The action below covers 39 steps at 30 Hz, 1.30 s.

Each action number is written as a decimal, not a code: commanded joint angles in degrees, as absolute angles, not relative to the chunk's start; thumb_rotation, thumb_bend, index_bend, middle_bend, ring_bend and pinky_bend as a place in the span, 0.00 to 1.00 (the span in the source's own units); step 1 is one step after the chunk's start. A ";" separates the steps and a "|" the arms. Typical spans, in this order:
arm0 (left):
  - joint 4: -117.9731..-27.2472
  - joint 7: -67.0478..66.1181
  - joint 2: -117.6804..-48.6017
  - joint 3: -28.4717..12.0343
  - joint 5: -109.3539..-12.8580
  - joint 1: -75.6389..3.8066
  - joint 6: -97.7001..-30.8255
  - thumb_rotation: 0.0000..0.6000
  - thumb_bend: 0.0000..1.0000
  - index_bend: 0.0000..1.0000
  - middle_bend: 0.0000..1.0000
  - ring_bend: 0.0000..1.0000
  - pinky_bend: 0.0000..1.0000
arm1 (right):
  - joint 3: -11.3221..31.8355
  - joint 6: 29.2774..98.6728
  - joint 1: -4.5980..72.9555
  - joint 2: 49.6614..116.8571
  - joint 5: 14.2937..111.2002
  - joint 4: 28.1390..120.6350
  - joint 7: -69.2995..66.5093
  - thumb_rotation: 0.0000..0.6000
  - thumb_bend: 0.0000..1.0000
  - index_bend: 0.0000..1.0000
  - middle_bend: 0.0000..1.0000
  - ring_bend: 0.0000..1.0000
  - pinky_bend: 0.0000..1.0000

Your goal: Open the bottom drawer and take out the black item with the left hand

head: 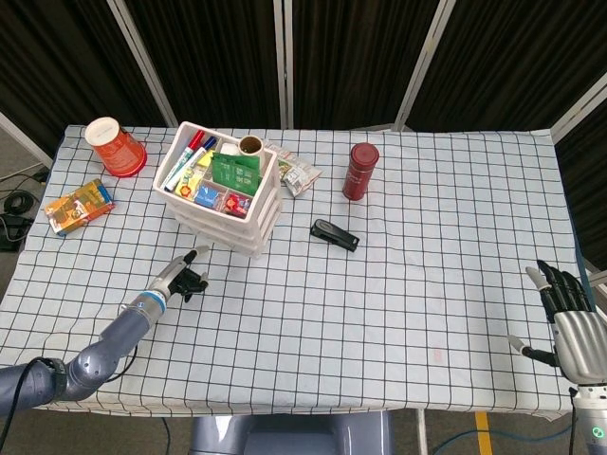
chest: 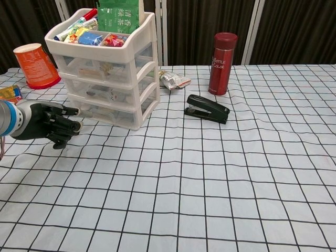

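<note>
Chest view shows the left hand (chest: 52, 123) empty, fingers loosely curled with one stretched toward the bottom drawer (chest: 107, 114) of the white drawer unit (chest: 105, 68), which is closed. The black item inside cannot be made out. Best to hook the drawer's front lip squarely and pull straight out so the light unit doesn't slide; the right hand (head: 574, 327) rests apart-fingered, well away.

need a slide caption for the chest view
Left hand reaches toward the closed bottom drawer of the drawer unit.

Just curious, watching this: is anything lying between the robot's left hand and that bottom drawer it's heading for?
No. In the chest view only bare checked tablecloth separates the left hand from the bottom drawer; the head view agrees.
</note>
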<state>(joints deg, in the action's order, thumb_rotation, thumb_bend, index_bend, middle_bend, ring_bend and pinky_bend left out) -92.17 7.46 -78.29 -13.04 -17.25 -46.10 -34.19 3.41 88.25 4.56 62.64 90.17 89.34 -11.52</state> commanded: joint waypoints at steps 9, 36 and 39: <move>-86.18 1.30 -82.40 -8.41 -8.80 -53.36 -35.12 1.00 0.72 0.04 0.92 0.91 0.76 | 3.78 88.39 4.58 62.31 89.86 89.04 -12.90 1.00 0.02 0.01 0.00 0.00 0.00; -83.07 6.35 -85.12 -12.32 -16.29 -51.21 -32.04 1.00 0.72 0.05 0.92 0.91 0.76 | 3.98 88.45 4.62 62.52 89.71 88.80 -12.70 1.00 0.02 0.01 0.00 0.00 0.00; -82.85 7.32 -85.37 -12.85 -17.33 -50.69 -31.87 1.00 0.72 0.06 0.92 0.91 0.76 | 3.96 88.45 4.61 62.47 89.76 88.81 -12.78 1.00 0.02 0.01 0.00 0.00 0.00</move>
